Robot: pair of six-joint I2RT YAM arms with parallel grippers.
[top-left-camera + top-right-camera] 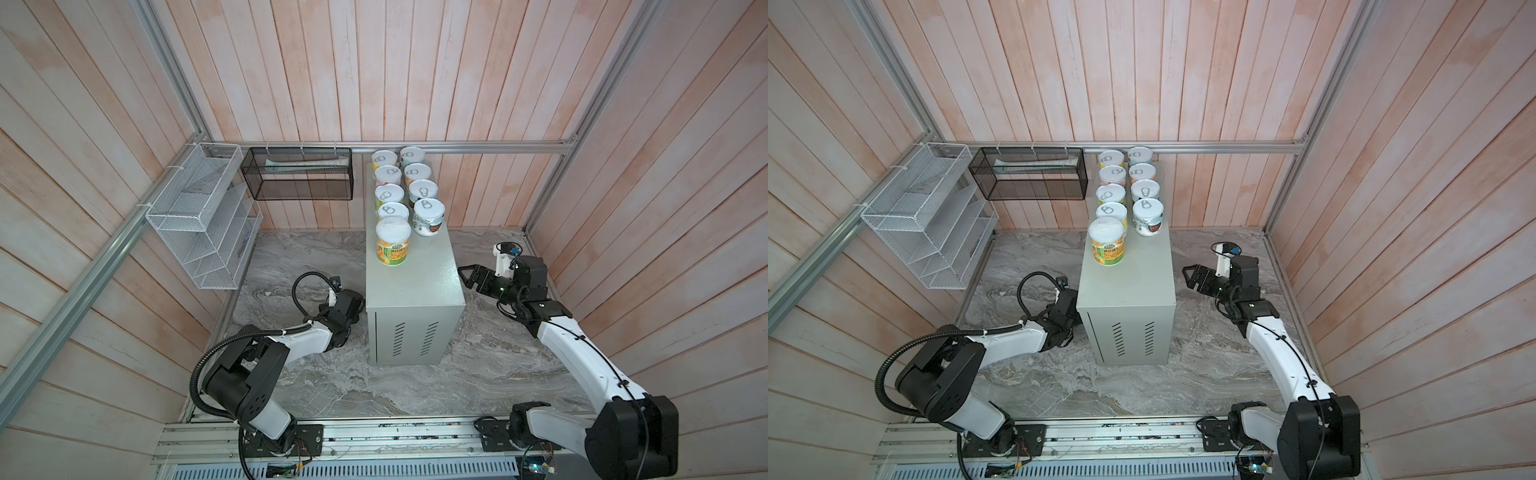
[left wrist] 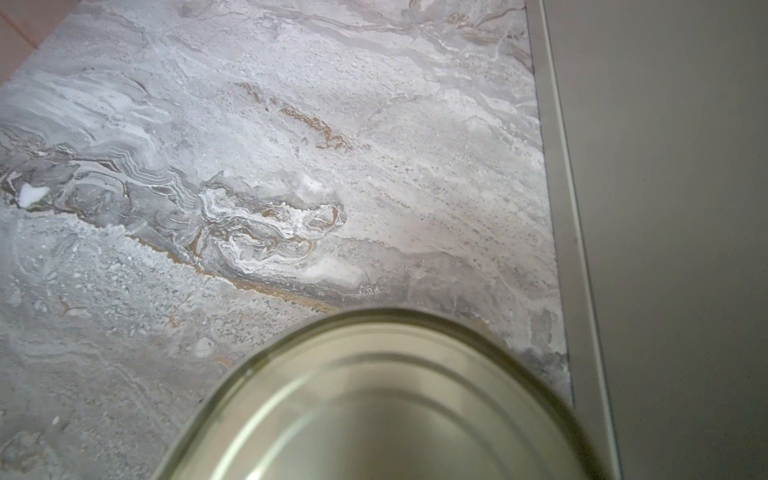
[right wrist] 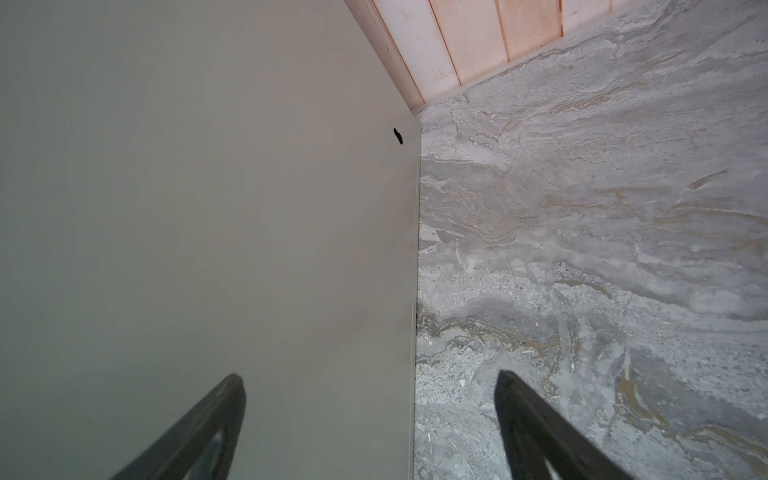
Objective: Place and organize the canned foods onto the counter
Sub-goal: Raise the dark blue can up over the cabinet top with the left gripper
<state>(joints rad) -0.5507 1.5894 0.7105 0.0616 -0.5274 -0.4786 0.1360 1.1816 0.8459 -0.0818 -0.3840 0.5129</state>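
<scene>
Several canned foods stand in two rows on the far half of the counter [image 1: 415, 282] [image 1: 1129, 282]. Nearest in the rows are a yellow-green one [image 1: 393, 243] [image 1: 1107, 243] and a pale-blue one [image 1: 429, 217] [image 1: 1148, 217]. My left gripper [image 1: 348, 309] is low against the counter's left wall [image 2: 685, 208], its fingers hidden in both top views. In the left wrist view a can's ringed metal end [image 2: 382, 407] fills the jaw area and covers the fingers. My right gripper [image 1: 464, 277] [image 1: 1187, 277] [image 3: 370, 376] stands open and empty by the counter's right wall [image 3: 208, 208].
A white wire rack [image 1: 203, 220] hangs on the left wall, and a black mesh basket [image 1: 299, 174] hangs from the back rail. Grey marble floor [image 1: 415, 390] surrounds the counter. Plank walls close in on three sides, and the arm bases sit on the front rail.
</scene>
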